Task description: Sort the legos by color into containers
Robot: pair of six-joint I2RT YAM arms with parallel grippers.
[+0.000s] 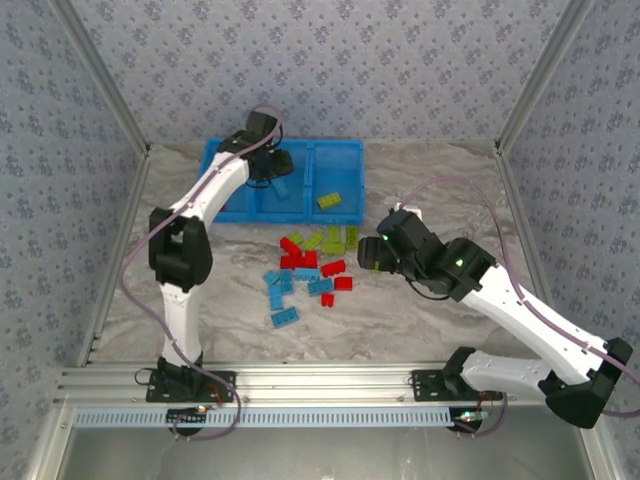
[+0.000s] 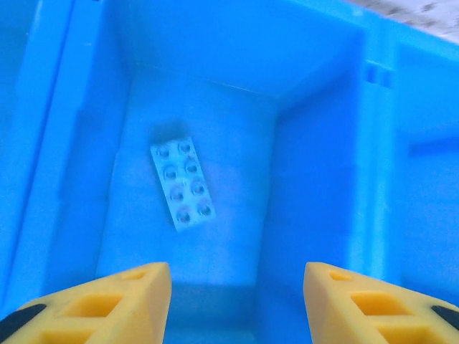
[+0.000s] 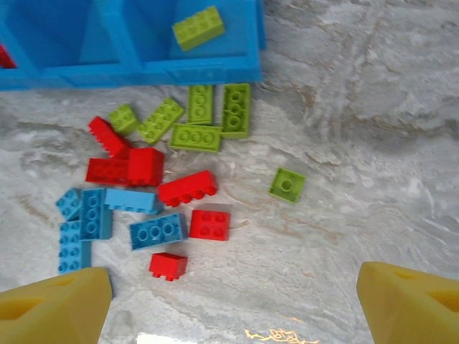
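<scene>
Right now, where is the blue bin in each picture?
Top: bin at far centre-left.
Left wrist: bin walls surround a light-blue brick.
Right wrist: bin at upper left.
Shared landmark: green brick inside it, in top and right wrist views.

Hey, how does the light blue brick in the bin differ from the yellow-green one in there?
The light blue brick is in the middle compartment, under the open left gripper; the yellow-green brick is in the right-hand compartment. Their colours differ. Both face studs up inside the blue bin tray.
</scene>
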